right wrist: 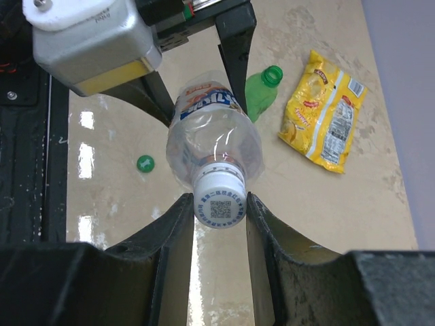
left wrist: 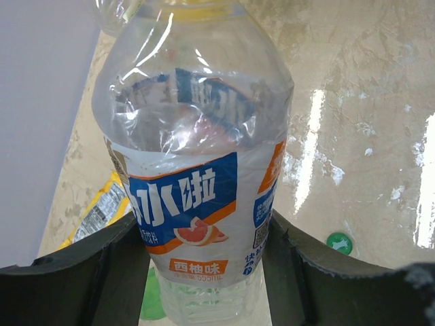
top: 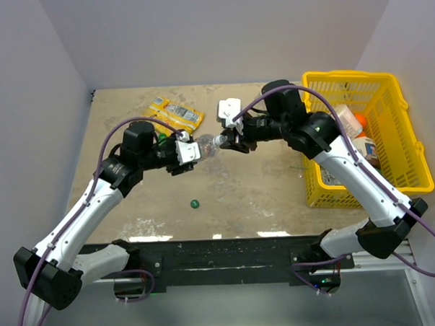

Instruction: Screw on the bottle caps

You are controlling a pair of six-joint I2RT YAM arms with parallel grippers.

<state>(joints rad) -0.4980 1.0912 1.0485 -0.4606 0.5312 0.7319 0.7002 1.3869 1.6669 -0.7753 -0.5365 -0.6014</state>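
A clear bottle with a blue and orange label hangs sideways above the table between both arms. My left gripper is shut on its body, near the bottom end. A white bottle cap sits on the bottle's neck, and my right gripper is shut on it, one finger on each side. A green bottle lies on the table without a cap, behind the left gripper. One dark green bottle cap lies loose on the table.
A yellow snack packet lies at the back of the table beside the green bottle. A yellow basket with bulkier containers stands at the right, under the right arm. White walls close the table on three sides.
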